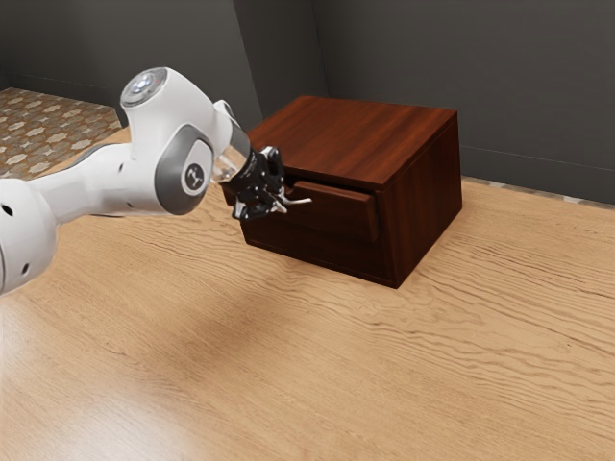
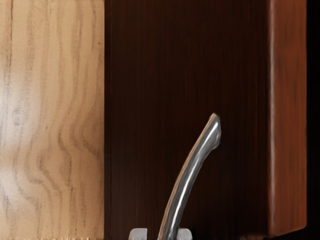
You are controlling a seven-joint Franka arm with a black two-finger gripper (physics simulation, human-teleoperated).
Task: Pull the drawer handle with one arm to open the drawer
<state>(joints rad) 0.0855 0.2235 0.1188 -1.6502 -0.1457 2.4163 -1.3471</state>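
Observation:
A dark red-brown wooden cabinet point(image 1: 370, 134) stands on the table. Its drawer front point(image 1: 336, 213) faces the exterior view's left and juts out a little from the cabinet body. The silver curved handle point(image 1: 296, 202) sits around the middle of that front. My black gripper point(image 1: 278, 203) is at the handle, shut on it. In the wrist view the handle point(image 2: 192, 175) runs as a curved metal bar across the dark drawer front point(image 2: 150, 100), and two pale fingertips point(image 2: 137, 234) press close on either side of its lower end.
The light wooden table point(image 1: 317, 365) spreads wide in front of the cabinet and to the exterior view's right. Dark grey walls point(image 1: 500, 67) stand behind. My white arm point(image 1: 115, 182) comes in from the exterior view's left.

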